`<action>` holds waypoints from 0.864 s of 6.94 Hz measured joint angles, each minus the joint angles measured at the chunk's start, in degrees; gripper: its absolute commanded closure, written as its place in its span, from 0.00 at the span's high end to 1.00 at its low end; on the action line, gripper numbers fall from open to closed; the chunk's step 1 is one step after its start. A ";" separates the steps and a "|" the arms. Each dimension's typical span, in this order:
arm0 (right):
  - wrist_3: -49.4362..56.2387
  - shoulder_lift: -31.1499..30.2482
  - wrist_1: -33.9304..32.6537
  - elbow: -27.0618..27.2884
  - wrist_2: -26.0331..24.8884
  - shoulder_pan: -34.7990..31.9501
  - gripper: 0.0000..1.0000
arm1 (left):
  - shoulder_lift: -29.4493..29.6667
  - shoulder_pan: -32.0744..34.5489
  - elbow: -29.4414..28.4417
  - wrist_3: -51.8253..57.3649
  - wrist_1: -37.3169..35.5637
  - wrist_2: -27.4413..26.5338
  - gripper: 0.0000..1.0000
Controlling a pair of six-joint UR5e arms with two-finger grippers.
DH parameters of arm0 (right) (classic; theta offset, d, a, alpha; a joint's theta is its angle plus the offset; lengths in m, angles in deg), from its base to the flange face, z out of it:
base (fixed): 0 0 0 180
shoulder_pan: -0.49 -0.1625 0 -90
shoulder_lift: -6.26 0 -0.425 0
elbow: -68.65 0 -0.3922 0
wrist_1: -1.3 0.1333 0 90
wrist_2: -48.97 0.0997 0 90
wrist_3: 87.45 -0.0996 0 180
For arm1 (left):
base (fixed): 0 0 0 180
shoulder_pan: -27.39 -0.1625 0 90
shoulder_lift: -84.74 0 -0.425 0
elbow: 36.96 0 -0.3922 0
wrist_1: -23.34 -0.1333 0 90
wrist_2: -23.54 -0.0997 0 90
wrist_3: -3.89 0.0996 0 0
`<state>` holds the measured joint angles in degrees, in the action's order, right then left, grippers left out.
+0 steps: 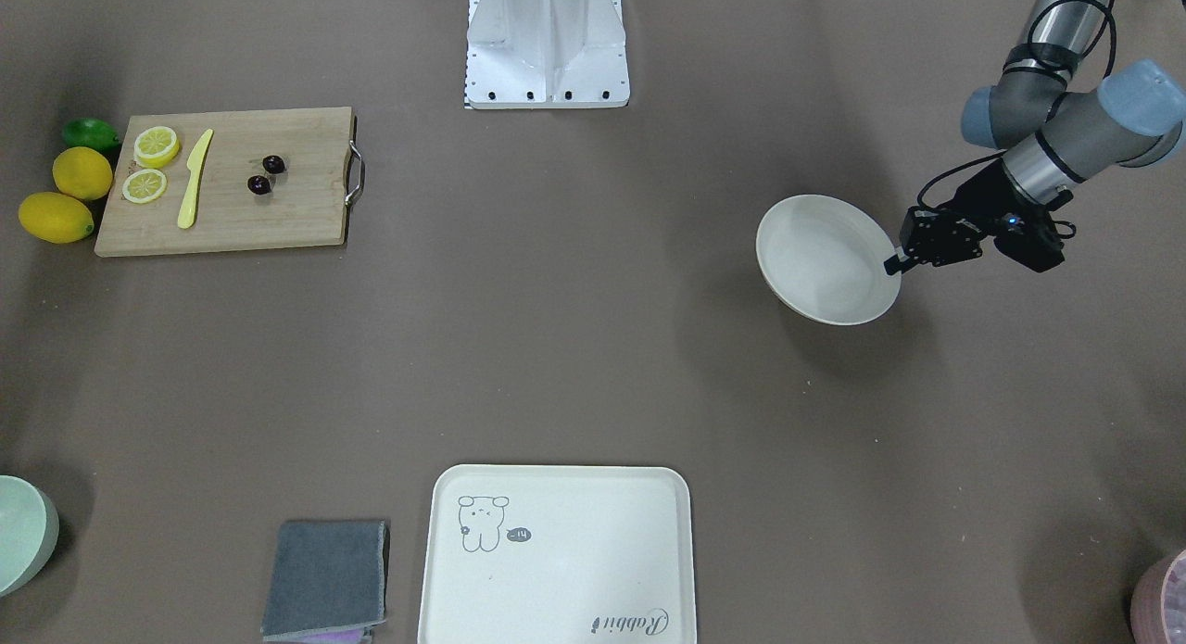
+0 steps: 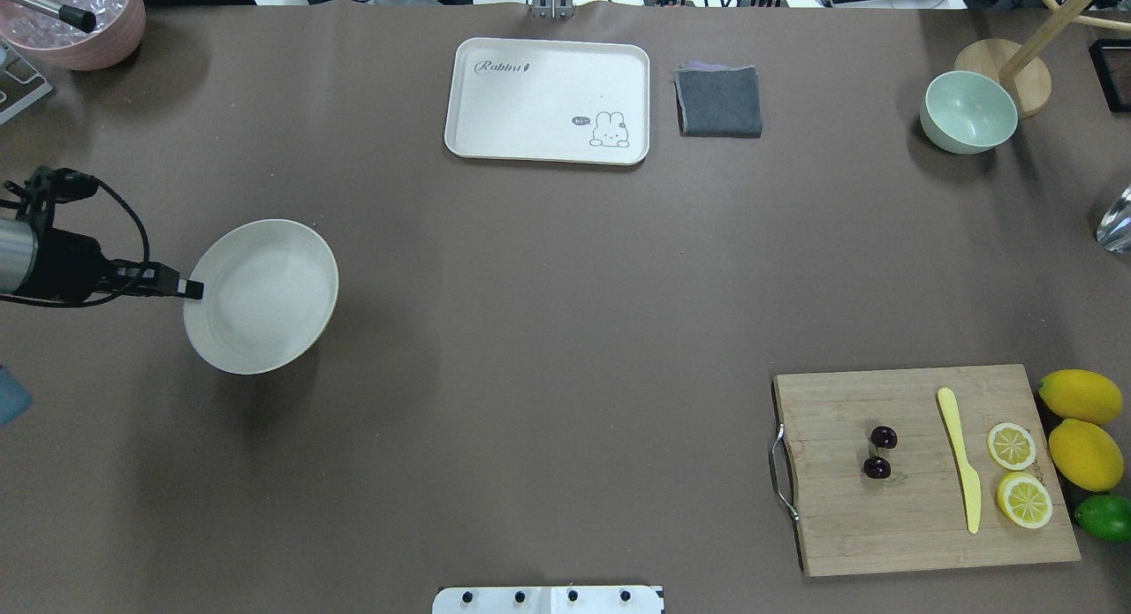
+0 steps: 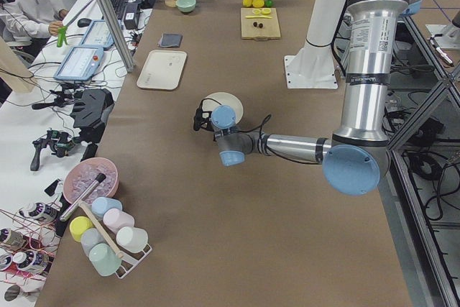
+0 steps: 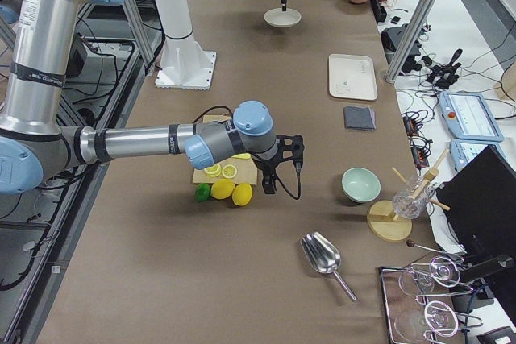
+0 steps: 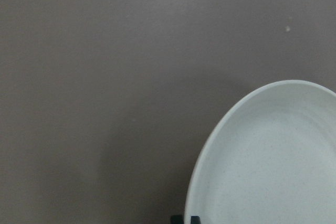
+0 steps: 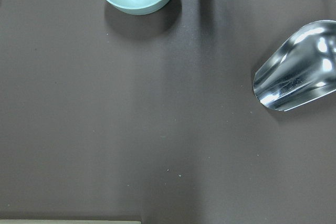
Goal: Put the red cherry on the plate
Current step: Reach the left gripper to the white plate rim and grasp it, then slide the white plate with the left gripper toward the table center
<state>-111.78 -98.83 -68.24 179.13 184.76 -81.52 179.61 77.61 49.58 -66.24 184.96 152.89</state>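
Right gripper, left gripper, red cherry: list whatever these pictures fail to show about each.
Right gripper: shows only in the exterior right view, dark; open or shut cannot be told.
Red cherry: stem too small to trace in the overhead view; the right arm hides it in the exterior right view.
Left gripper: at the plate rim; the left wrist view's bottom edge cuts off its fingertips.

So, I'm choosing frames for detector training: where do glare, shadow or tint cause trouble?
Right wrist view: strong glare on the metal scoop. Overhead view: the plate throws a soft, wide shadow on the table. Left wrist view: plate looks bluish, cropped by the frame. Front-facing view: red cherry sharp, evenly lit.
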 measured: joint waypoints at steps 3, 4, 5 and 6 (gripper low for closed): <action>-0.08 -0.01 0.02 -0.05 -0.06 0.00 1.00 | 12.24 -11.38 1.10 -10.21 -7.17 -12.21 0.00; -0.10 0.03 0.03 -0.07 -0.08 0.00 1.00 | 16.82 -15.43 1.02 -11.00 -12.85 -16.91 0.00; -0.13 0.05 0.03 -0.08 -0.11 0.00 1.00 | 20.49 -18.92 0.89 -11.27 -17.69 -20.67 0.00; -0.17 0.09 0.03 -0.09 -0.12 0.00 1.00 | 22.95 -20.90 0.80 -11.30 -21.56 -22.91 0.00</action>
<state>-111.95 -98.74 -68.22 179.05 184.63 -81.52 202.56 56.71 50.38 -77.54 163.40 129.98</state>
